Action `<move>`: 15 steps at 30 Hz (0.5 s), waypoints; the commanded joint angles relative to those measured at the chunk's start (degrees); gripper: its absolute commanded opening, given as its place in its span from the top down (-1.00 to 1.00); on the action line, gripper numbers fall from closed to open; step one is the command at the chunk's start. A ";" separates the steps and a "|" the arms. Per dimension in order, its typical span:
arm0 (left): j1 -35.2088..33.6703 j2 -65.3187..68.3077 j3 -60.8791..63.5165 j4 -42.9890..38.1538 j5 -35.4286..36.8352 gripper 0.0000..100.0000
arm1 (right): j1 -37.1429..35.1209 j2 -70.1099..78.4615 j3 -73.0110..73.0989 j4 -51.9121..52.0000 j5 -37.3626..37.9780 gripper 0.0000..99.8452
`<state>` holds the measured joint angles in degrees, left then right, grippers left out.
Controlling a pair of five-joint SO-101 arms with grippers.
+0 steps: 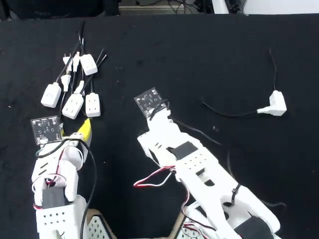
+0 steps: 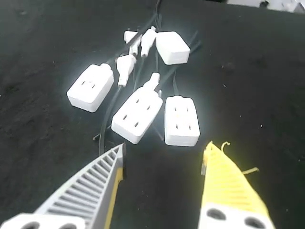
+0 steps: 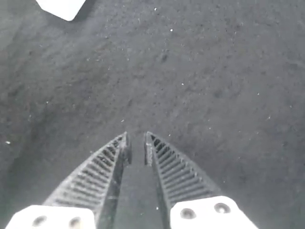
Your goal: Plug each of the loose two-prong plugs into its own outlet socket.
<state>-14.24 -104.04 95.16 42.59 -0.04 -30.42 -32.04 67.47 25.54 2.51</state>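
Note:
Several white outlet sockets lie bunched at the table's far left: one double socket (image 2: 137, 113), another (image 2: 181, 120) beside it, a third (image 2: 90, 87) and a fourth (image 2: 172, 46) farther back. Small white plugs (image 2: 126, 67) on black cords lie among them. A plug (image 1: 276, 104) already in a socket, with two black cords, rests alone at the far right. My left gripper (image 2: 162, 152) is open just short of the two nearest sockets, its yellow finger (image 1: 85, 130) beside them. My right gripper (image 3: 137, 143) is shut over bare mat near the table's middle, holding nothing.
Black cords (image 1: 75, 55) fan out from the socket cluster toward the back edge. One cord (image 1: 224, 113) of the plugged-in pair curves across the mat toward the right arm (image 1: 199, 169). A white corner (image 3: 62, 5) shows ahead of the right gripper.

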 commanded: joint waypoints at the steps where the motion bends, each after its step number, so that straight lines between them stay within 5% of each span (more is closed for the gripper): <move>1: 1.10 0.00 -6.81 3.25 -1.85 0.46 | -0.79 -1.89 -0.04 -1.41 -1.14 0.89; 8: 0.75 3.87 -11.38 4.75 -5.36 0.46 | -0.70 -1.80 0.75 -2.11 -0.97 0.89; 15: 0.75 26.46 -23.34 4.75 -6.77 0.46 | -0.70 -1.80 3.56 -7.47 -0.97 0.89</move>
<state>-13.98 -86.99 79.69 47.43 -6.11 -30.42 -32.13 71.25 20.35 1.98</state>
